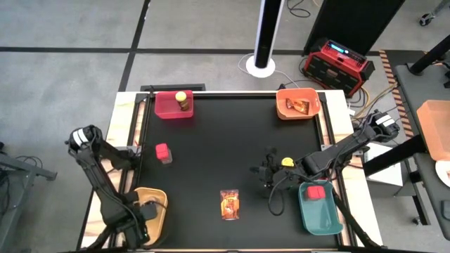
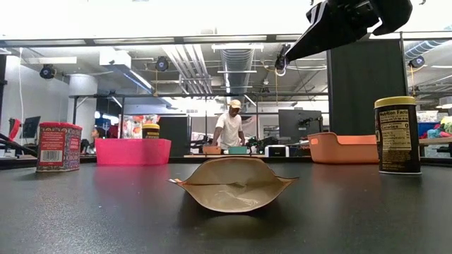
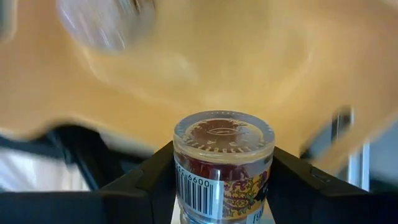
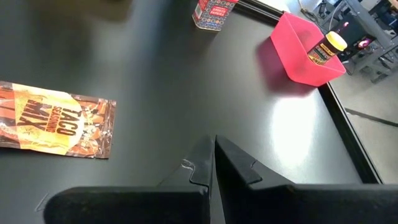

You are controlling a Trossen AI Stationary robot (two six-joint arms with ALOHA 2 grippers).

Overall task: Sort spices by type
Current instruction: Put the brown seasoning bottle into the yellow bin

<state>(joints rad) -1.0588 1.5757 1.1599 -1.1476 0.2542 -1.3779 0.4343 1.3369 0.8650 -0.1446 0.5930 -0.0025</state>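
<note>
Lowering a small round jar (image 3: pixel 222 165) into the yellow bin (image 1: pixel 159 223).
The left gripper (image 1: pixel 145 211), clamped on the jar over that bin, needed to descend until it rested before opening; the right gripper (image 1: pixel 269 171), fingers together, hovered beside a yellow-lidded jar (image 1: pixel 287 162).

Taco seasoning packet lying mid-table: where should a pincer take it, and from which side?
The taco seasoning packet lies flat, label up, on the black table. Probably come straight down and pinch across one narrow end, where the low view shows its belly bulging off the surface.
</note>
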